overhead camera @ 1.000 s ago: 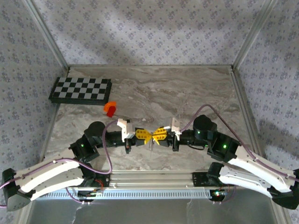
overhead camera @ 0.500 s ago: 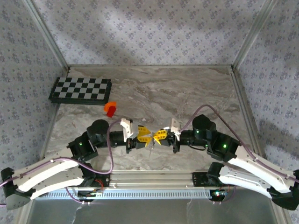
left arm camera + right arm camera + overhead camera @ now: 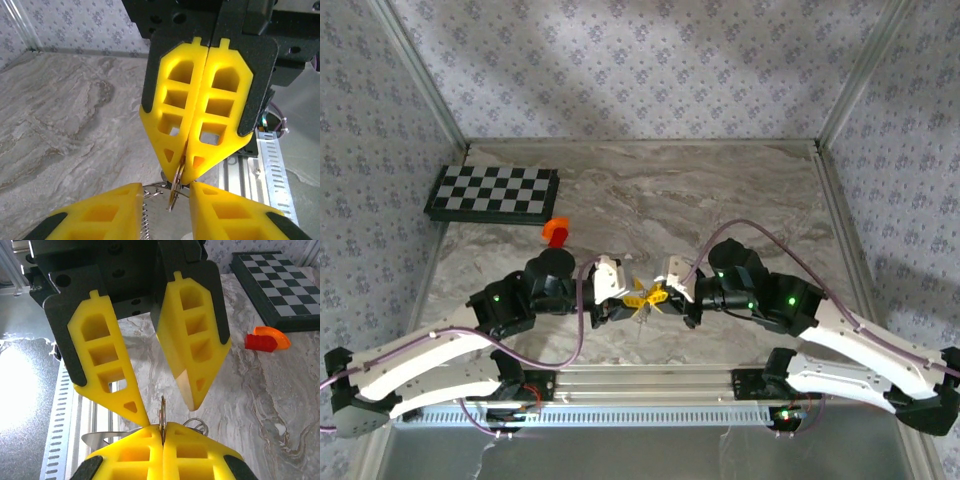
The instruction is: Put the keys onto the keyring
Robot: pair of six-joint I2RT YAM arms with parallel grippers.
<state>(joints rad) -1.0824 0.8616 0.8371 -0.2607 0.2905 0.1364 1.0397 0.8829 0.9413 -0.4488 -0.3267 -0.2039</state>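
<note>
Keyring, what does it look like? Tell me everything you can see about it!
The keyring is a thin, silvery metal loop, seen edge-on, so it looks like a slim upright sliver. The right gripper is shut on it, pinching it between yellow fingertips. The left gripper faces it with its fingers open on either side of the ring, not gripping. A bit of fine chain hangs beside it.

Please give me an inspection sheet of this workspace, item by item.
surface: marbled table, flat.
job's things: keyring pinched edge-on; keys too small to tell.
clutter: chessboard at far left; orange-red block near it.
grippers: right gripper jaws shut on keyring; left gripper jaws open, facing it.
cables: purple cable looping over each arm.
surroundings: patterned walls, metal frame.
</note>
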